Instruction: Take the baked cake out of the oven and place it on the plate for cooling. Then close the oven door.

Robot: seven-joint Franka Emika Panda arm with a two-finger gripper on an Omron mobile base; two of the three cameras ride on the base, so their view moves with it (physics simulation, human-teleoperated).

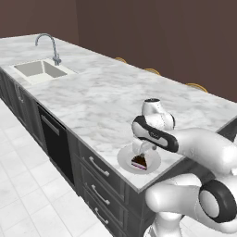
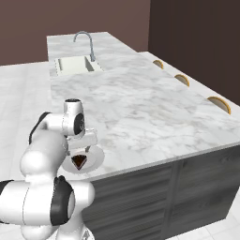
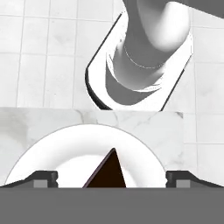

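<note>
Marble counter (image 1: 106, 99), a long island with a sink (image 1: 39, 69) and faucet (image 1: 48, 46) at its far end and dark drawers (image 1: 99, 185) below; the robot stands at the near corner. The oven and its door lie somewhere other than this stretch of counter, so the base would have to turn or drive before the door can be closed; that is a judgement from the task, not something seen.

Plate (image 1: 125, 158), round and pale, resting flat on the counter right at the near corner, close to the edge. From the hand view its rim (image 3: 52, 144) arcs across the lower part of the picture, with floor tiles beyond the counter's edge.

Tool (image 1: 141, 149), held directly above the plate and pointing straight down. Its two finger tips (image 3: 46, 178) stand far apart, one at either side of the plate's width, and nothing is held between them.

Cake (image 1: 139, 162), a small dark reddish-brown wedge lying on the plate, directly beneath the tool and midway between the spread tips, touching neither. In the hand view its pointed end (image 3: 111, 168) aims away from the tool toward the plate's far rim. The placing step looks done; a straight lift upward would clear the wedge on both sides.
</note>
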